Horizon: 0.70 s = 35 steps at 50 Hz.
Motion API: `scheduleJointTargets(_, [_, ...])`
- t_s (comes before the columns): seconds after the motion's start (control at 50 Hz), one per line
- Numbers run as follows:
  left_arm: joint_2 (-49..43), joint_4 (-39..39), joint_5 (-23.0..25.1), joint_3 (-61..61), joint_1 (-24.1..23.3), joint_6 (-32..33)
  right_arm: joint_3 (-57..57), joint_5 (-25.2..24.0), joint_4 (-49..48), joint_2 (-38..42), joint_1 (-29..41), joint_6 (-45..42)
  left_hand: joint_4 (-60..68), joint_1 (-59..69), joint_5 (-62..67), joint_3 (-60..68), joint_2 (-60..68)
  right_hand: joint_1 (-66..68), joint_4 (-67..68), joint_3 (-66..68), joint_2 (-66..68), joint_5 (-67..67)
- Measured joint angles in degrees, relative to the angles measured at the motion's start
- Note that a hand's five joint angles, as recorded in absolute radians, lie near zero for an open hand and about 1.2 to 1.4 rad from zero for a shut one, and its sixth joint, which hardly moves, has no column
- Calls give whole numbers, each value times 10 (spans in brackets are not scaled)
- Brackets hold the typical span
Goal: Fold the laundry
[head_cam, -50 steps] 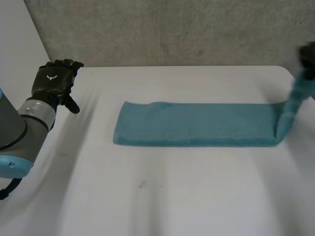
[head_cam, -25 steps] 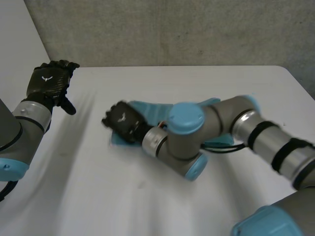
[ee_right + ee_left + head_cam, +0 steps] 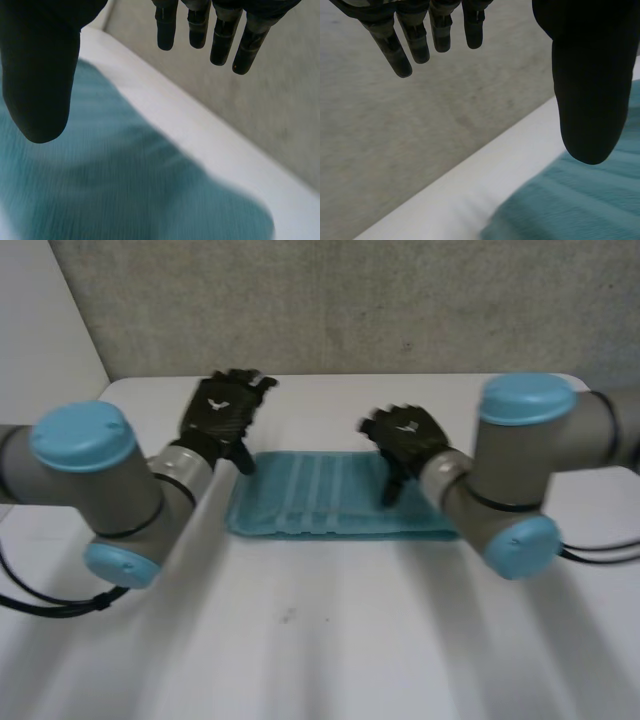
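Item: towel [image 3: 310, 495], teal, single piece.
- State: folded into long flat rectangle; faint ribbed stripes run across short side.
- Pose: flat on white table [image 3: 300, 640], long side running left-right.
- Place: centre of frame, slightly above middle.
- Left end: far corner just beside my left hand [image 3: 222, 415]; fingers straight, nothing held.
- Right end: hidden behind my right arm.
- My right hand [image 3: 405, 440] over its right part, fingers straight; contact unclear.
- Wrist views: cloth [image 3: 570, 200] [image 3: 125, 190] beneath each thumb.
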Motion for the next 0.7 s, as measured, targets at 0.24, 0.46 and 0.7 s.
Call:
scheduleJointTargets(0.24, [-86,-1,32,53,-22,22,184,-40,-46,-32,-106,32,4,0,2,3,3,41,56,65,62,49])
scheduleJointTargets(0.46, [-58,-10,14,12,0,37,202,-41,-125,-27,-145,-25,5,0,2,5,5,413,551,528,549,511])
scheduleJointTargets(0.7, [44,-13,-6,-85,19,34,-5,-36,-68,-4,-26,-218,5,0,2,5,5,413,553,551,549,518])
